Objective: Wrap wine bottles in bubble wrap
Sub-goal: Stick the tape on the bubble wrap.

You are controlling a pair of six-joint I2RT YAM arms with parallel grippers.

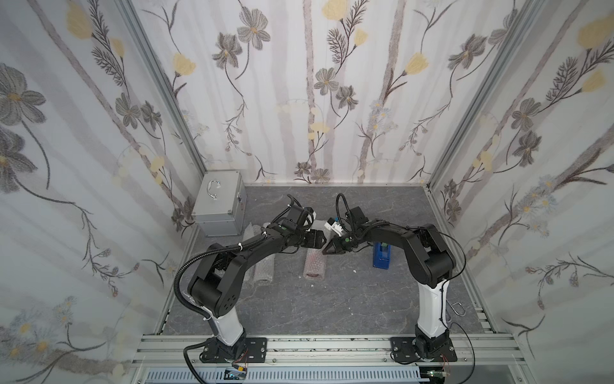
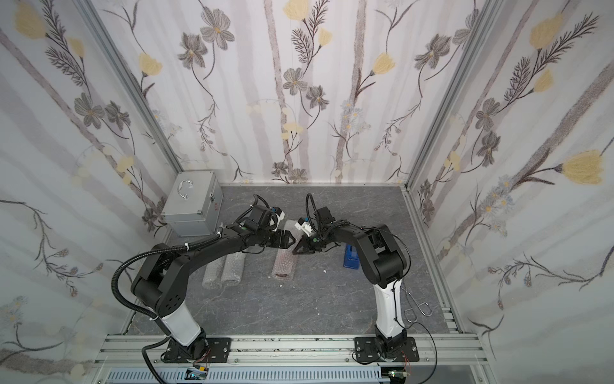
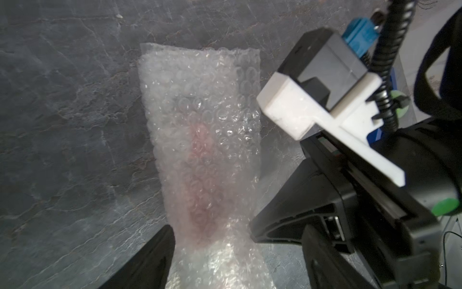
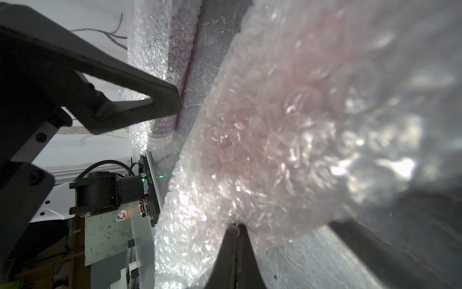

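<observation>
Top views: bright, even, soft light from above, faint shadows on table (image 1: 332, 309); wide-angle bend at frame edges. Wrist views dimmer; white glare spots on bubble wrap (image 4: 275, 130), v. close + blurred there. White bracket (image 3: 300, 112) out of focus in left wrist.

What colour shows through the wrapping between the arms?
Pinkish red, inside the translucent bubble wrap bundle; best in left wrist view.

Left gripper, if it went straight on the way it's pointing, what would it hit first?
Most likely the bubble-wrapped pink bottle lying right ahead of the open left gripper; exact depth is unclear.
</observation>
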